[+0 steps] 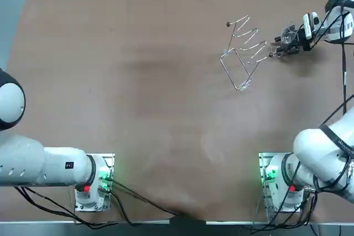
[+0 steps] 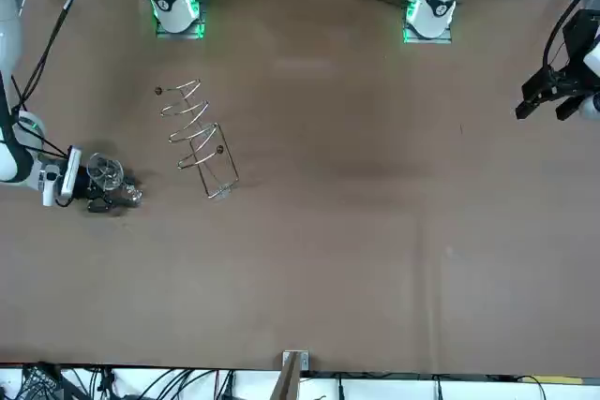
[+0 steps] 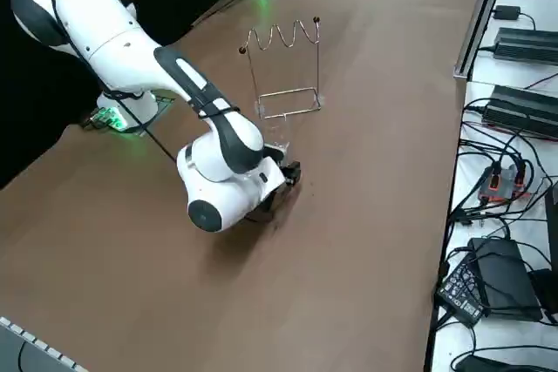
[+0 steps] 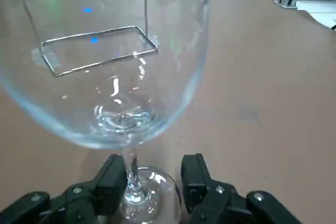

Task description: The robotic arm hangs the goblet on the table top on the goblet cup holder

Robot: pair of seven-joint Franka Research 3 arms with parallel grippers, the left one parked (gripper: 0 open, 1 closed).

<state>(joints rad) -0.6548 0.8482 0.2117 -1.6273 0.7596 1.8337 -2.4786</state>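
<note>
A clear goblet stands upright on the brown table near its far right side, also seen in the front view. My right gripper is low at the table beside it. In the wrist view the gripper is open, its fingers on either side of the goblet's thin stem just above the foot; the stem sits close to one finger, with a gap to the other. The wire goblet holder stands a short way from the glass, toward the table's middle.
The table's far edge lies across open table from my arm, with power bricks and cables beyond it. The parked left arm sits at the near left corner.
</note>
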